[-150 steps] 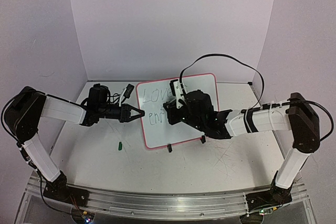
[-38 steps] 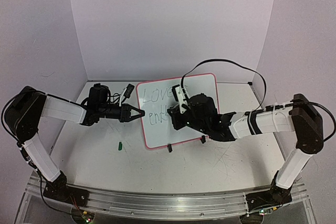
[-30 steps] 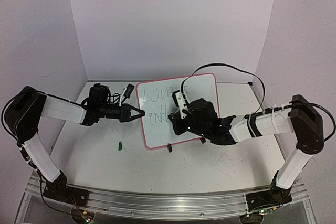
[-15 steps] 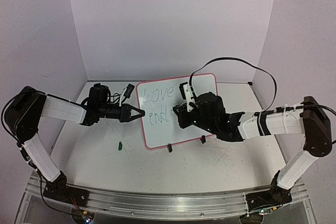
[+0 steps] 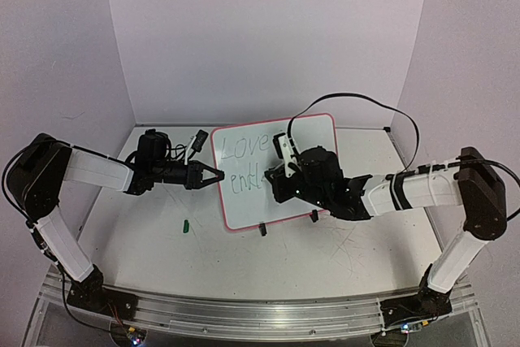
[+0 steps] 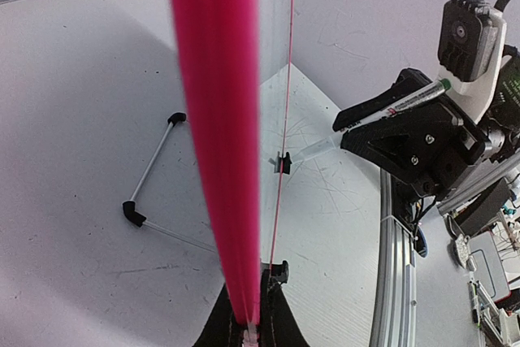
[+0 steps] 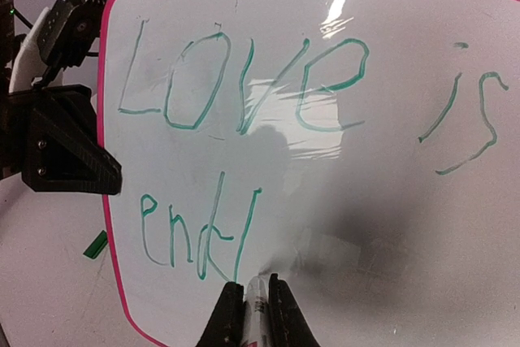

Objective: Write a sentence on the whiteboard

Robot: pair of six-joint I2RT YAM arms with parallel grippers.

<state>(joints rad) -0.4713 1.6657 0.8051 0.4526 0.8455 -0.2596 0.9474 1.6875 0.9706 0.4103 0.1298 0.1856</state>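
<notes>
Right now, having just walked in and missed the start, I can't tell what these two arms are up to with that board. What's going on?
The left gripper is shut on the pink edge of the whiteboard, steadying it where it stands on the table. The right gripper is shut on a marker, with its tip at the board. The green writing reads "Love is" on the top line and "endl" below, so the second line's word is unfinished.
</notes>
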